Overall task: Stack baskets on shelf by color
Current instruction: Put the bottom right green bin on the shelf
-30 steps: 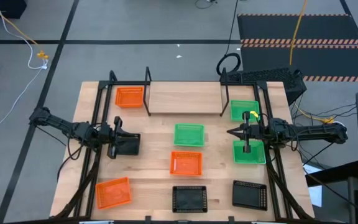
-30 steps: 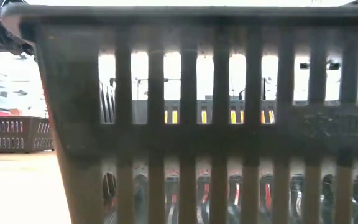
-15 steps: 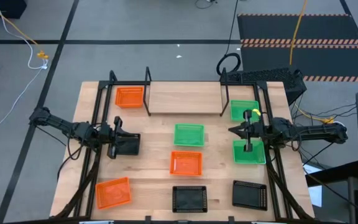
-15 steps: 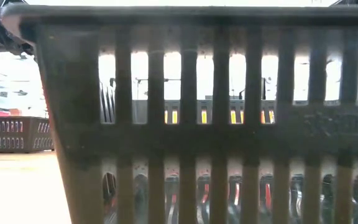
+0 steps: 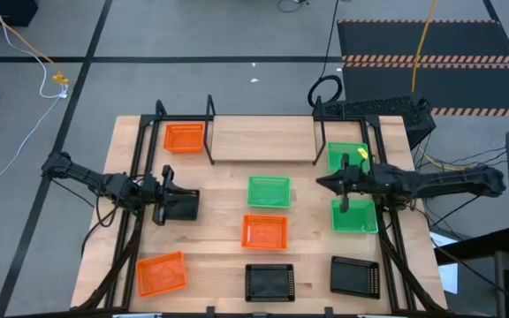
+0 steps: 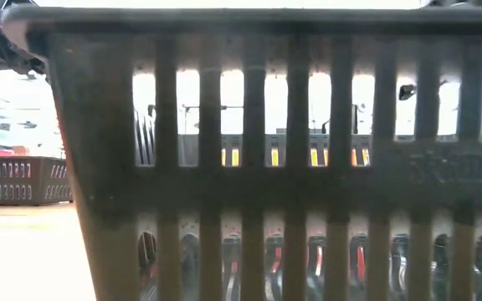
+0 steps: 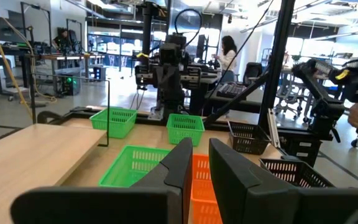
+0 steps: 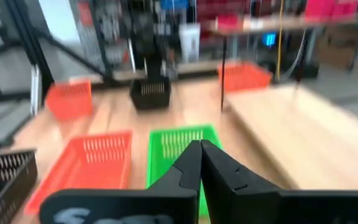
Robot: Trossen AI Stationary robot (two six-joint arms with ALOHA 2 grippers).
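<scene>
My left gripper (image 5: 171, 196) (image 7: 201, 163) hangs level over the left end of a black basket (image 5: 186, 207), which stands on the table. Its fingers are a little apart, and the wrist view shows nothing between them. My right gripper (image 5: 321, 184) (image 8: 201, 149) is shut and empty, above the table between the middle green basket (image 5: 268, 191) (image 8: 178, 146) and the right green basket (image 5: 353, 216). On the table stand an orange basket (image 5: 184, 137) to the left of the shelf and a green basket (image 5: 347, 155) to its right.
Also on the table are an orange basket (image 5: 264, 230) in the middle, another orange one (image 5: 160, 272) near left, and two black ones (image 5: 268, 281) (image 5: 354, 276) at the near edge. The nearer black one (image 6: 258, 167) fills the low view. The shelf is bare.
My right gripper has moved toward the table's left and slightly toward the far edge, away from the right green basket, and has stayed shut. No basket has moved.
</scene>
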